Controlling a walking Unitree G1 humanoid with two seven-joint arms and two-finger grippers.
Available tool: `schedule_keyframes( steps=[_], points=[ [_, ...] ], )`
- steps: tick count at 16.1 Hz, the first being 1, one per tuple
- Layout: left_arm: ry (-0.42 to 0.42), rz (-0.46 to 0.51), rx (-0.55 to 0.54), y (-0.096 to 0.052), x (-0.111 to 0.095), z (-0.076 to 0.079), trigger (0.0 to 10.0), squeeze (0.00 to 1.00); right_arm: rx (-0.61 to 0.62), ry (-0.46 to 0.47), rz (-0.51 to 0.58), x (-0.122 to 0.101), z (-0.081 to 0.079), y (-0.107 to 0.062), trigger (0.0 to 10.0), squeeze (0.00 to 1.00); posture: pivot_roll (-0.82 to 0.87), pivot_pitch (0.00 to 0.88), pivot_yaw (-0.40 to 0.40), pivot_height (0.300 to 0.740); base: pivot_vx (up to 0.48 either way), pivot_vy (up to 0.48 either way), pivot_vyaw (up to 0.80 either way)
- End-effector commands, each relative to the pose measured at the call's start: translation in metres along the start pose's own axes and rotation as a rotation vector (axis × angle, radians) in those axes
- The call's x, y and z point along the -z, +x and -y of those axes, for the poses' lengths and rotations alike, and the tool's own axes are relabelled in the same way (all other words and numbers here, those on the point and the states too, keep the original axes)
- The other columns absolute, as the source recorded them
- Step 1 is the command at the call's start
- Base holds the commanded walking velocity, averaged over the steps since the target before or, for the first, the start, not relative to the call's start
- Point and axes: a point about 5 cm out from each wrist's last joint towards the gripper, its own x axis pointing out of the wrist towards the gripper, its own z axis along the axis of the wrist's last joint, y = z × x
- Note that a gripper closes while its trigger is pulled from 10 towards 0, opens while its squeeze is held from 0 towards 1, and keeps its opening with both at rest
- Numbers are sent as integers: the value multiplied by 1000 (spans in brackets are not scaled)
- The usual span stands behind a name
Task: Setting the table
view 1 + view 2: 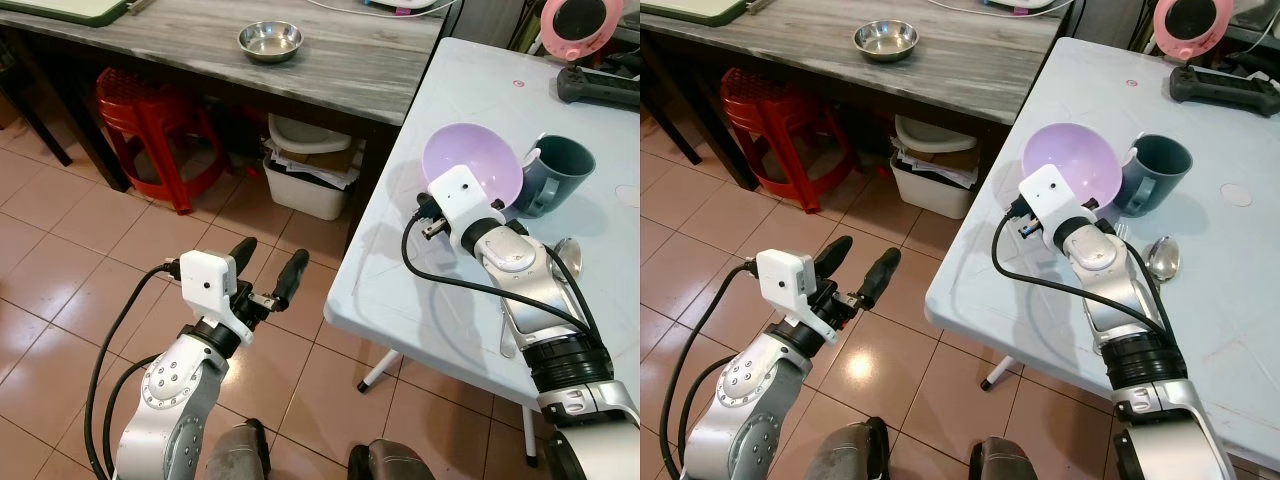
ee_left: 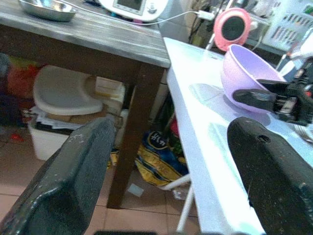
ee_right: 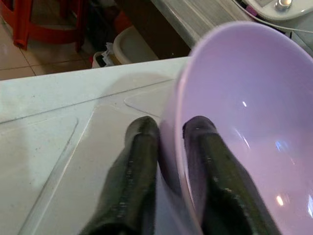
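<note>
Two grippers: both in view.
Right gripper (image 3: 168, 147): clamped on rim of purple bowl (image 1: 475, 165), one finger inside, one outside.
Purple bowl: tilted, on white table (image 1: 440, 300), near its edge, touching dark green mug (image 1: 555, 170).
Spoon (image 1: 1162, 257): flat on table, beside right arm.
Left gripper (image 1: 268, 265): over tiled floor (image 1: 60, 270), fingers spread wide, holding nothing.
Steel bowl (image 1: 270, 41): on grey wooden table (image 1: 380, 60), well apart.

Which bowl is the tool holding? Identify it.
The lilac plastic bowl on the white table, its rim pinched by the right tool. The steel bowl sits untouched on the wooden table.
</note>
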Motion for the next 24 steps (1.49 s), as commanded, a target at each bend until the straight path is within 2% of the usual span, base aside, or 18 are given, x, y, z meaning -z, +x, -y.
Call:
schedule_keyframes(
  steps=[1, 8, 10, 11, 15, 16, 17, 18, 20, 22, 24],
  points=[
    [0, 14, 23, 0, -3, 3, 10000, 0, 7, -1, -3, 2, 2, -1, 0, 0, -9, 164, -23, 740, 0, 0, 0],
    [9, 13, 21, 2, -3, 3, 10000, 0, 0, -1, 20, -1, 1, -1, 0, 0, -10, 163, -26, 740, 0, 0, 0],
    [55, -18, -45, 2, 0, -3, 10000, 0, -7, 12, 88, -11, -3, -2, 0, 0, -11, 161, -26, 740, 0, 0, 0],
    [74, -75, -157, 4, 7, -14, 10000, 0, -11, 22, 157, -21, -6, -4, 0, 0, -11, 161, -25, 740, 0, 0, 0],
    [88, -63, -208, 0, 5, -21, 10000, 0, 15, 82, 306, -35, -19, -20, 0, 0, -13, 159, -22, 740, 0, 204, 0],
    [103, -75, -236, -2, 7, -24, 10000, 0, 21, 107, 327, -34, -24, -27, 1569, 0, -12, 153, -23, 740, 0, 465, 0],
    [102, -75, -237, -3, 7, -24, 10000, 0, 21, 112, 329, -34, -25, -27, 1569, 0, -12, 152, -23, 740, 0, 465, 0],
    [129, -87, -261, -2, 9, -26, 10000, 0, 24, 138, 324, -31, -31, -30, 10000, 0, -10, 146, -21, 740, 0, 424, 0],
    [149, -75, -268, 4, 7, -27, 10000, 0, 45, 186, 322, -29, -40, -34, 10000, 0, -5, 132, -20, 740, 0, 424, 0],
    [172, -65, -291, 7, 5, -31, 10000, 0, 111, 293, 346, -28, -44, -42, 10000, 0, 0, 114, -13, 740, 131, 412, 0],
    [195, -63, -296, 8, 4, -34, 10000, 0, 142, 305, 347, -26, -47, -46, 10000, 0, -4, 109, -3, 740, 281, 388, 0]
  ],
)
